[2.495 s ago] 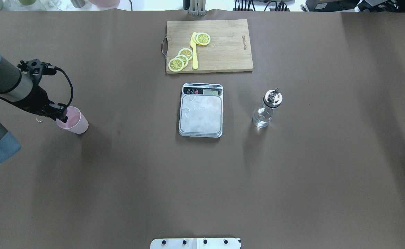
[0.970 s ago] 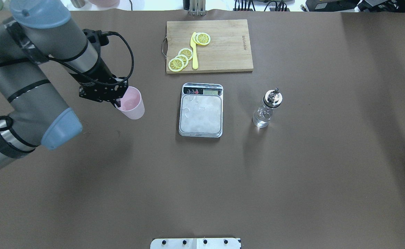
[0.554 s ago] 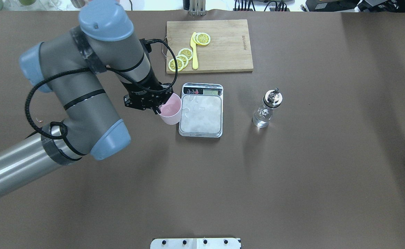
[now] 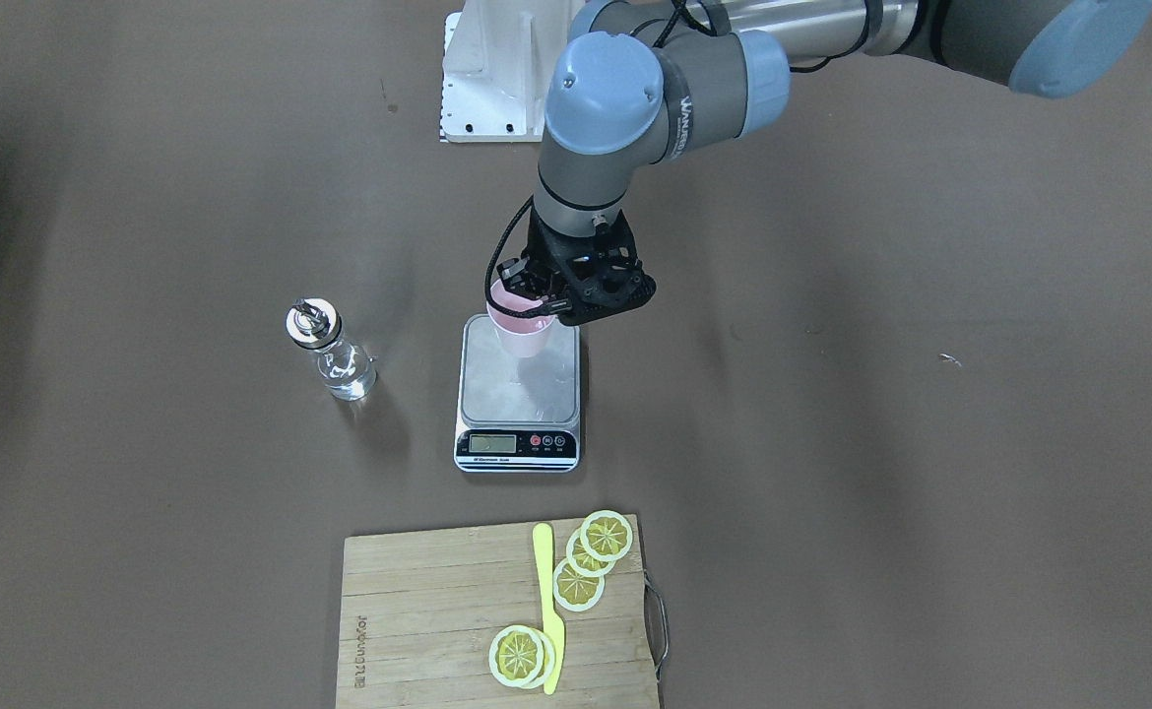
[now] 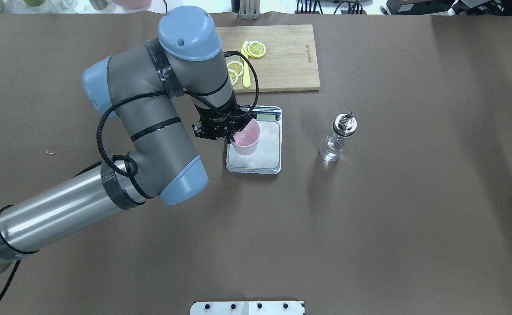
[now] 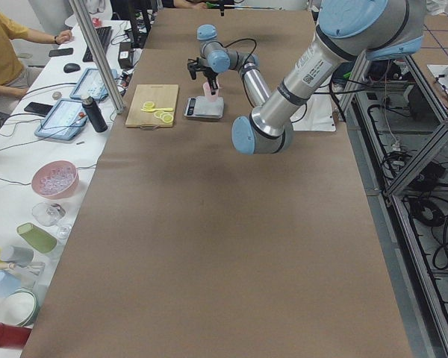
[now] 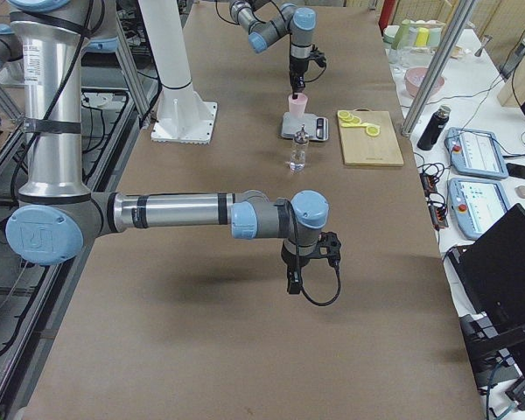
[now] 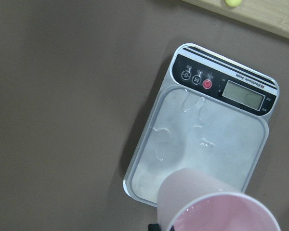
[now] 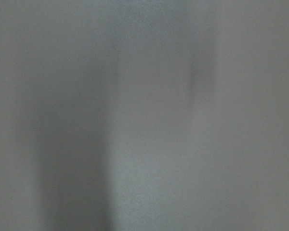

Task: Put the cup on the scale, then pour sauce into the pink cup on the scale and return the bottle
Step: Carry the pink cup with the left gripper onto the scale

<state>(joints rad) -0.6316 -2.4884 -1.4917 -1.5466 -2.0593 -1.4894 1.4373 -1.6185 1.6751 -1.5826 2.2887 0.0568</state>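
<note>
**One cup (image 5: 246, 141) held over the scale (image 5: 264, 161), bottle left alone**

Sides are given as seen from the overhead camera. The cup is kept upright, mouth up. Its rim is clenched on the left side by the left gripper (image 5: 233, 139), with one finger tucked inside and the other outside. The cup is held within the outline of the steel platform. Its base isn't resting on the steel yet, tbh.

The scale is laid flat mid-table with its black display strip along the far edge. A red button is seen there beside the LCD. A few wet-looking marks are picked up on the platform by the left wrist camera.

The bottle (image 5: 337, 140) is stood upright to the right of the scale, well apart from it. Clear glass and a silver spout on top are seen, and it is touched by nothing.

Just past the far edge of the scale a wooden cutting board (image 5: 282, 57) is laid. Lemon slices (image 5: 256, 49) and a yellow knife (image 5: 246, 72) are set on it, and its left end is hidden by the left arm.

The right gripper (image 7: 293, 282) is mainly caught by the right-side camera, hung low over bare table, well away from the bottle. It can't be told whether that claw is released or clenched. Only a grey blur is given by the right wrist camera.
</note>
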